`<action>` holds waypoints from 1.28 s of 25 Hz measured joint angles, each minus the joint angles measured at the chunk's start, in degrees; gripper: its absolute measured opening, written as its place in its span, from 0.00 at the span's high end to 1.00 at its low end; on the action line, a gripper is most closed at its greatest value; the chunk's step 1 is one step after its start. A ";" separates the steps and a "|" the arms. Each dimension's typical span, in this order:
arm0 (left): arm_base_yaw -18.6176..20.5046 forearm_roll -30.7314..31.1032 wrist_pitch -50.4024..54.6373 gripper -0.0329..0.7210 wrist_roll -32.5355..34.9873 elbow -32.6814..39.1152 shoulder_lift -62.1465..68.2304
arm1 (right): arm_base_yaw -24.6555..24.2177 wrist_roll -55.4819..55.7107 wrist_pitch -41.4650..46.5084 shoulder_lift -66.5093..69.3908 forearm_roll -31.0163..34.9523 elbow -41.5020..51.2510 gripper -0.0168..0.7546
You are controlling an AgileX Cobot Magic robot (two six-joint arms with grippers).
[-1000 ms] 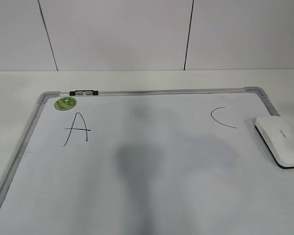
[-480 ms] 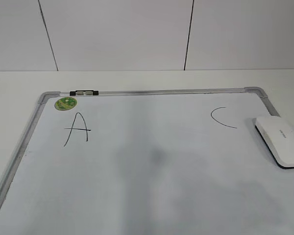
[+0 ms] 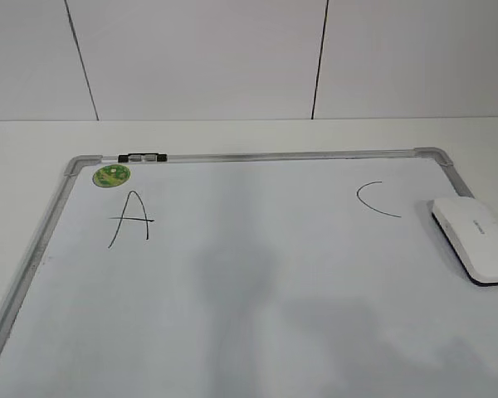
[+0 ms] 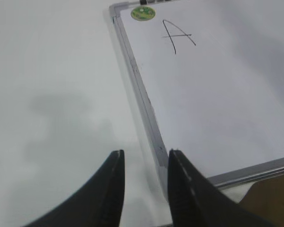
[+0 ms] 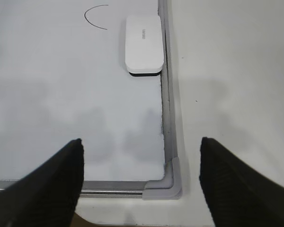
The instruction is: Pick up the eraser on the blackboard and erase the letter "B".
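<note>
The eraser (image 3: 475,239), a white oblong block with a black underside, lies on the blackboard (image 3: 257,215) against its right frame. It also shows in the right wrist view (image 5: 143,43), well ahead of my right gripper (image 5: 141,142). That gripper is wide open and empty above the board's near right corner (image 5: 165,187). My left gripper (image 4: 145,153) is open by a narrow gap and empty, above the table beside the board's left frame (image 4: 141,90). No letter "B" shows in any view. Neither gripper shows in the exterior view.
A black "A" (image 3: 131,217) is at the board's left and a black "C" curve (image 3: 375,199) at its right, next to the eraser. A round green magnet (image 3: 111,175) sits in the far left corner. A small black clip (image 3: 143,156) is on the far frame.
The soft shadow on the middle of the board has shifted and changed shape. The eraser and the letters have not moved.
</note>
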 joint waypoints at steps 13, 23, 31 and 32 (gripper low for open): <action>0.00 0.22 -8.68 0.64 0.00 5.06 -0.08 | 0.00 -0.07 -2.04 -1.04 0.85 1.38 0.22; 0.00 0.22 -9.09 0.64 0.00 5.28 -0.08 | 0.00 -0.07 -2.55 -1.04 1.09 1.59 0.22; 1.12 0.12 -9.20 0.64 0.00 5.28 -0.35 | 0.00 -0.07 -2.59 -1.04 1.09 1.59 0.22; 1.54 0.12 -9.20 0.64 0.00 5.28 -0.35 | 0.00 -0.07 -2.68 -1.04 1.09 1.59 0.22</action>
